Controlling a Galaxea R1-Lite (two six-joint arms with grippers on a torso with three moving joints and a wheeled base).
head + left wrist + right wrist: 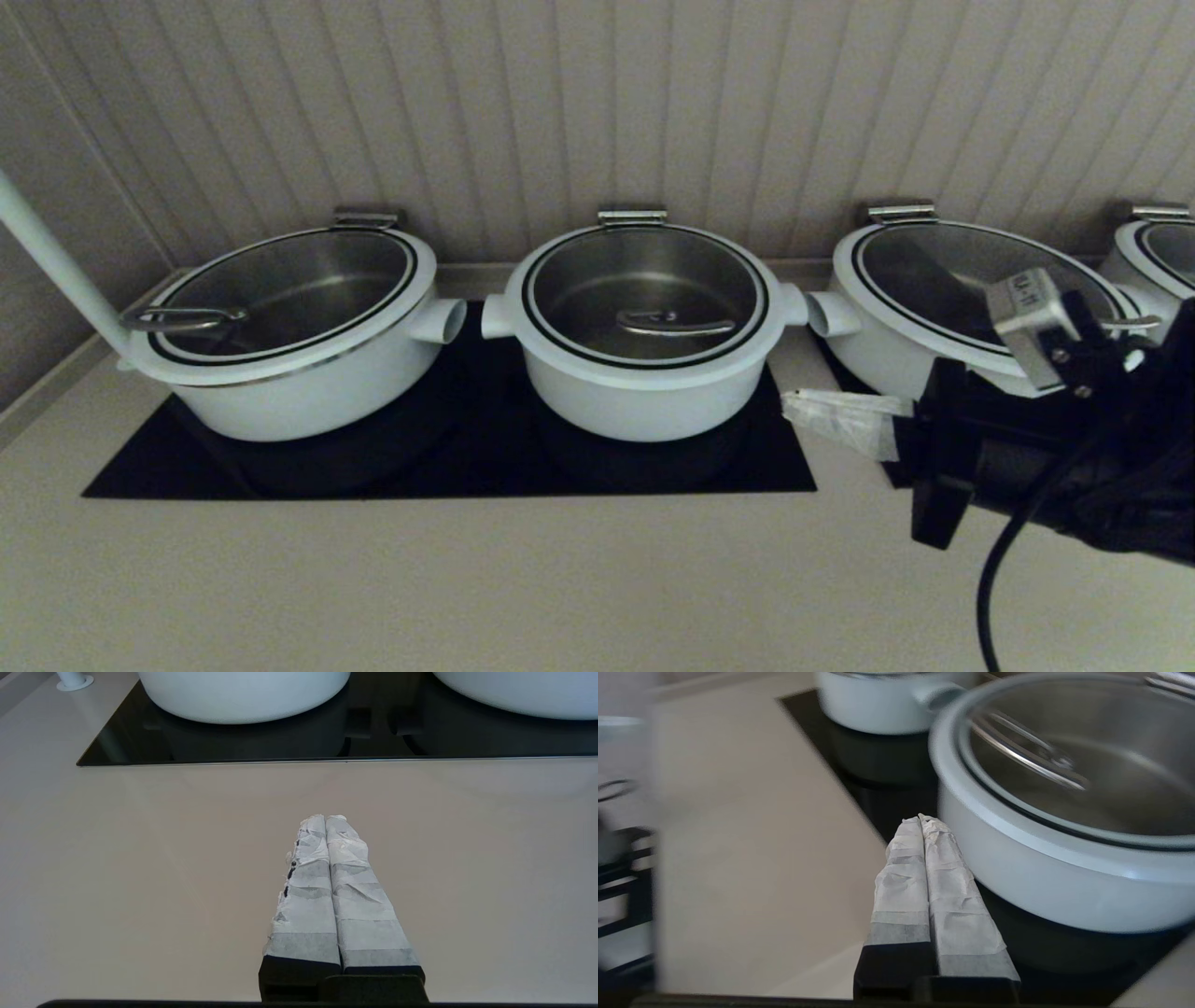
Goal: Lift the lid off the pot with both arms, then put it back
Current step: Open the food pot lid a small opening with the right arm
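The pot (644,392) is the middle white one on the black cooktop, with a short stub at each side. Its glass lid (644,280) lies shut on it, steel handle (674,324) near the front and hinge bracket (632,216) at the back. My right gripper (792,403) is shut and empty, low beside the pot's right side. In the right wrist view this gripper (920,819) hangs close to the pot's wall (1041,872), below the lid (1087,774). My left gripper (325,817) is out of the head view, shut and empty over the beige counter, short of the cooktop's front edge.
A lidded white pot (289,383) stands left of the middle one and another (887,345) right of it, partly behind my right arm. A further pot (1158,252) shows at the far right. The black cooktop (448,467) lies under them. A white pole (47,261) rises at far left.
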